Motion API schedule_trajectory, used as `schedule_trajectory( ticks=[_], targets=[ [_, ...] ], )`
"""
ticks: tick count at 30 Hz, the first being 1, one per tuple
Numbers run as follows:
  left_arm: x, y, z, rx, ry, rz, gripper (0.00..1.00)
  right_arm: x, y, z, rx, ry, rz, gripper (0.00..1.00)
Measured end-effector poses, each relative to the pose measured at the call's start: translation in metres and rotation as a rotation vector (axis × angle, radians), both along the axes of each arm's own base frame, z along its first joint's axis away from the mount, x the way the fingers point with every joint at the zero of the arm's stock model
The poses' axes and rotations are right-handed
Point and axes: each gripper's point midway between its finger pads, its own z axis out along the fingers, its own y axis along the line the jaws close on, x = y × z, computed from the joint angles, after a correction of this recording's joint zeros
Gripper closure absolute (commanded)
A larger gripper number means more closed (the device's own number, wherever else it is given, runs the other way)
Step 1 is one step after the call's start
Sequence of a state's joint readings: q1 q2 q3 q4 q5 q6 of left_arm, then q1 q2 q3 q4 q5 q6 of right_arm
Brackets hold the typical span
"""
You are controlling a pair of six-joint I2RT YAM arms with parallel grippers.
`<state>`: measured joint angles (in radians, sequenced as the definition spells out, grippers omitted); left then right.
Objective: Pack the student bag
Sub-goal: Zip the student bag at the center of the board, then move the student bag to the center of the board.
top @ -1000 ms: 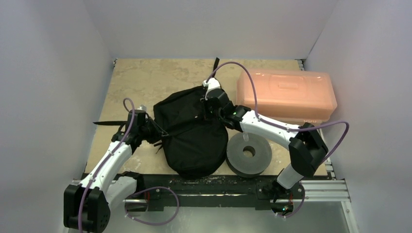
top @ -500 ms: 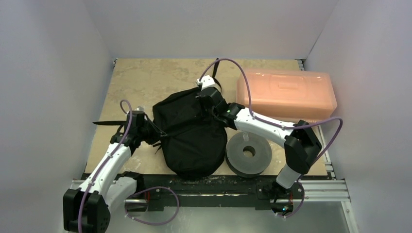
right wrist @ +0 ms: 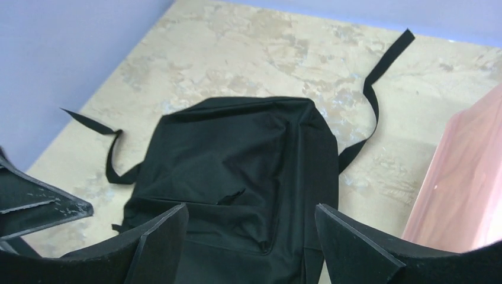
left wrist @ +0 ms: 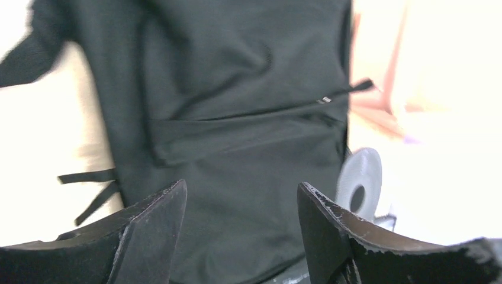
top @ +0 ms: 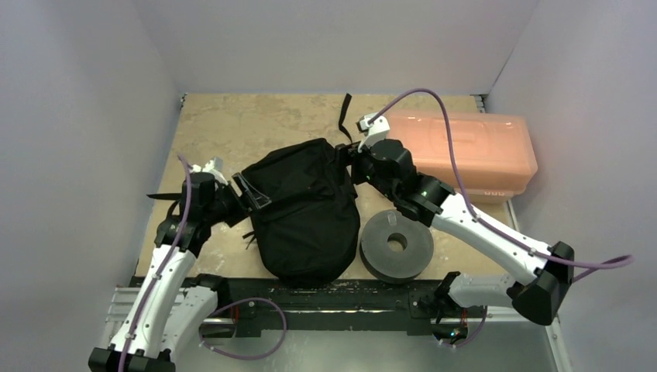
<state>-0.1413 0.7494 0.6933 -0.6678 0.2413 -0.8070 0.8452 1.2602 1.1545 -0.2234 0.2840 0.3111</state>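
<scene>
Left gripper (left wrist: 241,188): jaws spread wide, nothing clamped. Aimed at the large soft black fabric backpack (left wrist: 237,89), close in front. Judged a release posture, backed off far enough to survey the cloth rather than hold it. Past the backpack, ahead and to the right of these fingers: dark grey round spool (left wrist: 360,177), lying flat just beside the backpack's lower edge.

Right gripper (right wrist: 251,208): likewise spread and empty, hanging over one end of the backpack and looking along its length. Below and ahead: backpack lying flat on the mottled beige tabletop (right wrist: 248,35). Zip line apparently drawn shut, but too small to confirm. Long black strap (right wrist: 379,77) trailing away ahead and to the right. Immediately right of the fingers: translucent orange plastic lidded box (right wrist: 456,189), near the backpack but apart from it.

Placement rationale, offered as judgement: backpack kept between the two grippers, reachable from either side. Both hands off, no item in transit. Regrasp or inspection likely pending, with packing not visibly advanced.

Against the view half a second earlier:
- Right gripper off the backpack's upper edge and withdrawn toward the orange box, elbow swung well out to the right.
- Left gripper drawn slightly back and up from the backpack's side, jaws now plainly parted.
- Backpack settled a little flatter.
- Spool and box unmoved.
</scene>
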Motion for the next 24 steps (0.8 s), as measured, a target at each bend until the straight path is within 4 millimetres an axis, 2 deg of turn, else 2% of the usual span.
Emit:
schedule_trajectory(
  ticks=[2, 4, 8, 11, 14, 16, 20, 24],
  targets=[
    [0.000, -0.014, 0.013, -0.026, -0.040, -0.068, 0.32, -0.007, -0.005, 0.010, 0.032, -0.012, 0.007, 0.16],
    [-0.006, -0.041, 0.012, -0.036, -0.033, -0.176, 0.31, -0.012, -0.009, 0.015, 0.049, -0.021, 0.009, 0.15],
    [-0.021, -0.096, -0.011, -0.026, 0.061, -0.374, 0.31, -0.015, -0.011, 0.014, 0.059, -0.017, 0.010, 0.14],
    [-0.015, -0.119, -0.036, -0.018, 0.136, -0.415, 0.31, -0.018, -0.014, 0.008, 0.055, -0.006, 0.008, 0.14],
    [0.002, -0.125, -0.060, 0.023, 0.204, -0.388, 0.29, -0.023, -0.019, 0.002, 0.050, 0.005, 0.006, 0.12],
    [0.020, -0.123, -0.067, 0.050, 0.231, -0.353, 0.29, -0.027, -0.025, -0.001, 0.050, 0.008, 0.001, 0.12],
    [0.069, -0.116, -0.065, -0.045, 0.296, -0.268, 0.29, -0.035, -0.035, -0.004, 0.050, 0.008, -0.006, 0.11],
    [0.118, -0.091, -0.061, -0.109, 0.315, -0.165, 0.27, -0.036, -0.040, -0.002, 0.053, -0.001, -0.018, 0.11]
  ],
)
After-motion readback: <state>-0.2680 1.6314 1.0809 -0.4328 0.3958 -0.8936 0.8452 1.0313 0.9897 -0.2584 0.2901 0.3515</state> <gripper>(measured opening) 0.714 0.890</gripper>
